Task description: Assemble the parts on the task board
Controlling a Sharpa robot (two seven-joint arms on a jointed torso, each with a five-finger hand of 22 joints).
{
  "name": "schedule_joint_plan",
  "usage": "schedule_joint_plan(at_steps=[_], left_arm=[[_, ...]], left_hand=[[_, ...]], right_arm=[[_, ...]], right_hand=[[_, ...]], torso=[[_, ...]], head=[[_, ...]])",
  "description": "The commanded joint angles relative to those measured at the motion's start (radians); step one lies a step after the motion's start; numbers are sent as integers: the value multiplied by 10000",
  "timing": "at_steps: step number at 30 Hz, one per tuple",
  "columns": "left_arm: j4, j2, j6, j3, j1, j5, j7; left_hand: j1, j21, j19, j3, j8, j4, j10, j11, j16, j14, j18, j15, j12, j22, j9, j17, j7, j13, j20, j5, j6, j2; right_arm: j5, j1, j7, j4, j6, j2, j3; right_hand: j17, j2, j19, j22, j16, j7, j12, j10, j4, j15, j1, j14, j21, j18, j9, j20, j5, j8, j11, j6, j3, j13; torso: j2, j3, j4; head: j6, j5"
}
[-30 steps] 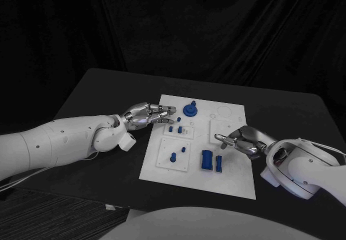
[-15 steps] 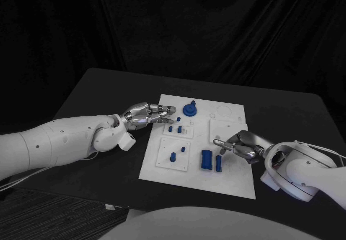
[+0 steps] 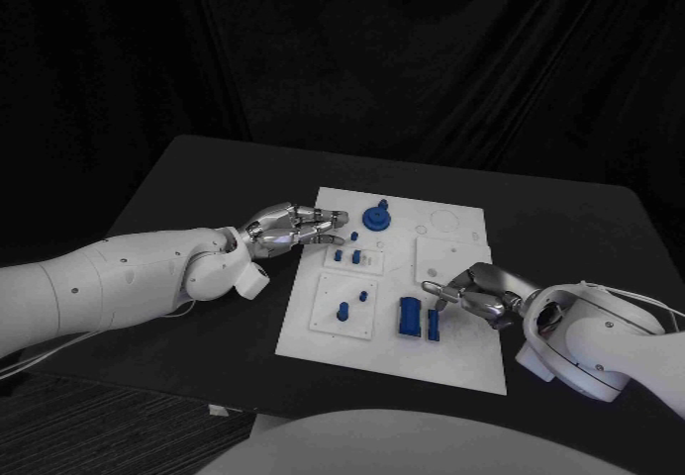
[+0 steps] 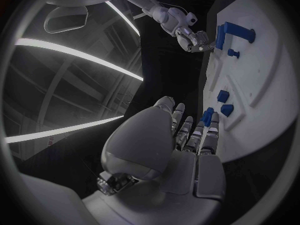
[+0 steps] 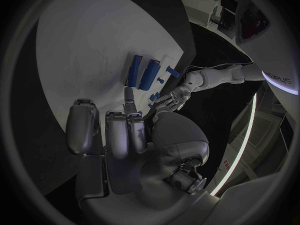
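The white task board lies in the middle of the table. My left hand hovers above the board's left edge, fingers stretched toward two small blue pegs. A blue bit shows among its fingertips; I cannot tell whether it is held. My right hand hovers over the board's right side with most fingers curled and one pointing at two upright blue blocks. Nothing shows in its grasp. A round blue part stands near the board's far edge.
Two more small blue pieces sit in the left panel of the board. The black table extends around the board on all sides, with its front edge close below the board.
My right hand has slid left and nearer along the board toward the blue blocks. The left hand and the parts have stayed still.
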Motion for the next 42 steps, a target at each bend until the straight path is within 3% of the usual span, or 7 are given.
schedule_joint_plan(at_steps=[1, 13, 15, 22, 33, 36, 42], left_arm=[[29, 2, 76, 9, -15, 64, 188], [22, 0, 69, 9, -17, 64, 206], [23, 0, 69, 9, -18, 64, 208], [29, -14, 64, 9, -19, 64, 218], [69, -72, -112, 9, -19, 64, 593], [116, -115, -363, 9, -19, 64, 1074], [340, -294, -1210, 9, -19, 64, 2386]], left_hand=[[105, 19, -5, 33, 33, 0, 16, 43, 32, -28, -163, 31, -1, 5, -1, 4, 9, 9, -20, 40, -18, 7], [105, 19, -5, 33, 33, 0, 16, 43, 32, -28, -163, 31, -1, 5, -1, 4, 9, 9, -20, 40, -18, 7], [105, 19, -5, 33, 33, 0, 16, 43, 32, -28, -163, 31, -1, 5, -1, 4, 9, 9, -20, 40, -18, 7], [105, 19, -5, 33, 33, 0, 16, 43, 32, -28, -163, 31, -1, 5, -1, 4, 9, 9, -20, 40, -18, 7], [89, 23, 8, 99, 47, -12, 52, 72, 50, -19, -141, 19, 32, 9, 5, 6, 22, 16, -30, 30, 18, -37], [-2, 18, 11, 108, 73, 19, 172, 116, 105, 29, -60, -23, 137, 19, 15, 16, 26, 36, -49, -31, 84, -168], [-1308, -192, -438, -431, 128, 280, 210, -53, -202, -343, 595, -445, 226, -427, 17, -50, -58, 31, -223, -165, 148, -306]], right_arm=[[-46, -38, -236, 35, 180, 6, -1], [-1344, -59, -353, 166, 207, -24, -1], [-2139, -70, -278, 224, 77, -40, -1], [-4427, -115, 97, 401, -528, -115, -1], [-6141, -177, 848, 578, -1763, -388, -1], [-6180, -188, 1017, 648, -1918, -478, -1], [-5126, -213, 882, 707, -1742, -598, -3]], right_hand=[[1106, 58, 106, 1850, -39, 26, 14, 1064, 4, 72, 45, 778, -24, -25, -21, 76, 56, -47, 75, 61, -74, 2631], [1010, 62, 43, 1803, -78, 86, 14, 1064, 7, 98, 214, 759, -171, 7, -218, 94, 122, -343, 112, -106, -237, 2631], [963, 62, 28, 1797, -99, 116, 14, 1064, 13, 23, 275, 750, -192, 18, -457, 71, 64, -699, -8, -490, -406, 2631], [1006, 109, 56, 1823, -88, -218, 14, 1064, 12, -220, 307, 764, -110, 1, -854, -149, -142, -1166, -298, -871, -763, 2631], [1220, 306, 195, 1929, 4, -178, 14, 1064, 18, -270, 164, 814, 248, -84, -1168, -230, -553, -1359, -290, -746, -1070, 2631], [1322, 480, 270, 1988, 54, -113, 14, 1064, 20, -253, -113, 836, 456, -128, -1297, -218, -720, -1311, -218, -287, -1311, 2631], [1340, 696, 294, 2011, 73, -55, 14, 1064, 33, -117, -540, 837, 560, -154, -1429, -126, -463, -1250, -8, 395, -1406, 2631]], torso=[[1, 1, 0], [7, 2, 0], [7, 2, 1], [2, 2, -2], [2, 3, 1], [0, 3, -3], [-10, 7, -14]], head=[[0, 4], [0, 2], [0, 5], [0, 6], [0, 22], [0, 6], [0, -10]])
